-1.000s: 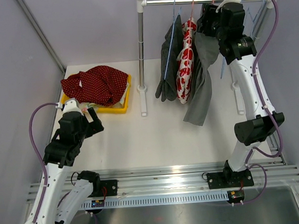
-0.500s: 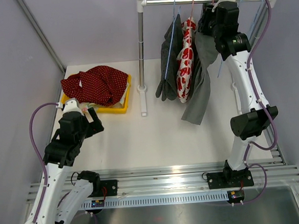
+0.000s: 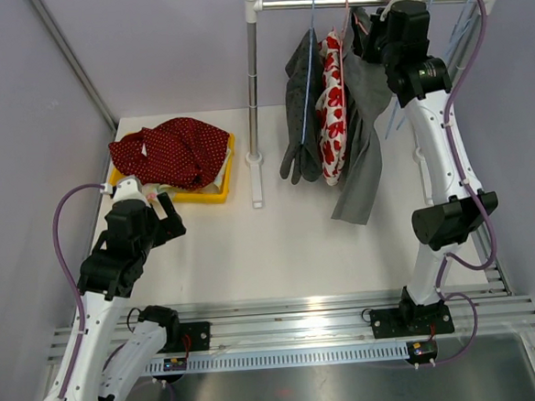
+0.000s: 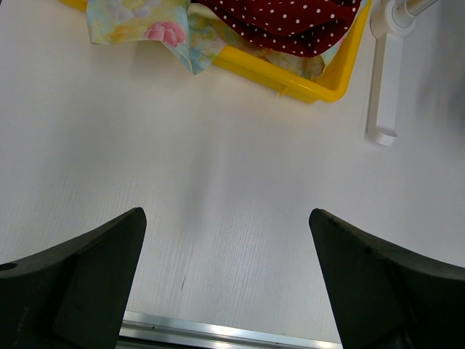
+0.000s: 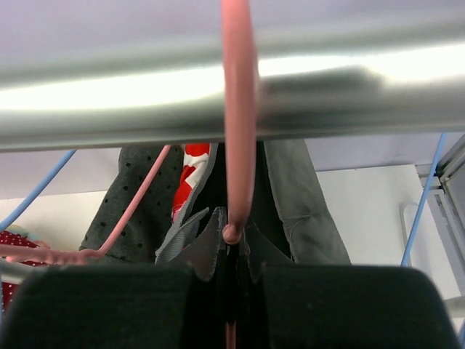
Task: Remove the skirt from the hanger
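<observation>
White table, lilac walls, pink hanger

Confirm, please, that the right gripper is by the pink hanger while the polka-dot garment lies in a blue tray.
The tray is yellow, not blue, as the top external view shows; the right gripper is indeed by the pink hanger.

The right gripper is up at the rail, with the hanger hooked over the rail just ahead of it and the skirt hanging beneath. Two other garments hang just left of it. The left gripper is over the desk; ahead of it lies the tray holding heaped clothes, the rack foot ahead to its right
</observation>
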{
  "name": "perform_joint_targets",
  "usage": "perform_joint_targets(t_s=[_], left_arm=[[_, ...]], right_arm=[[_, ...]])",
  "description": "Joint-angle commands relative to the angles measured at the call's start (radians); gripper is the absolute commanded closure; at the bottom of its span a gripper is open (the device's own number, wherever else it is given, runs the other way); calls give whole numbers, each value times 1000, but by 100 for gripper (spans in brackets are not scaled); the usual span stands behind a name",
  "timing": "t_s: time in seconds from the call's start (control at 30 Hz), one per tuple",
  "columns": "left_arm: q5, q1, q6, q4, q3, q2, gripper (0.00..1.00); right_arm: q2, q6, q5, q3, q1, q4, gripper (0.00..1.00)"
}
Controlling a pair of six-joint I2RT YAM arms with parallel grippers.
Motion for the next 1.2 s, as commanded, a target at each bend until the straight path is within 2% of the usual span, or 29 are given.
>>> perform_joint_targets(t_s=[0.0,0.27,0.47,0.53,0.57,0.6,0.67,0.7,0.77,0.8,0.83,0.9,1.0,1.07,1.17], left_arm=[[0,-3,6,42,-3,5,1],[-14,-3,5,38,-1,12,1],[21,-8,14,69,20,33,1],[-19,-92,-13,70,57,72,1],[-54,-145,-27,70,130,92,1],[-100,-290,-53,78,170,145,1],[-233,-444,-60,84,335,217,1],[-262,-582,-46,81,406,321,1],[-345,-720,-26,75,597,432,1],[-371,-850,3,81,650,483,1],[-396,-911,22,94,693,577,1],[-386,-1012,71,183,779,650,1],[-271,-1164,88,375,800,748,1],[-225,-1205,88,499,801,802,1],[-220,-1259,112,584,821,877,1]], right_arm=[[-46,-22,24,105,4,33,100],[-148,-11,39,54,4,45,100],[-331,64,44,-221,4,73,100],[-418,100,50,-339,4,91,100],[-447,105,46,-373,6,97,100],[-490,111,44,-423,4,98,100],[-524,122,39,-451,4,84,100],[-547,122,46,-454,4,50,100],[-567,124,59,-451,3,12,100],[-590,127,67,-451,3,-20,100],[-604,136,67,-453,4,-34,100],[-638,150,64,-460,3,-74,100],[-673,177,73,-477,4,-119,100],[-688,186,73,-488,3,-131,100],[-707,197,58,-488,3,-159,100]])
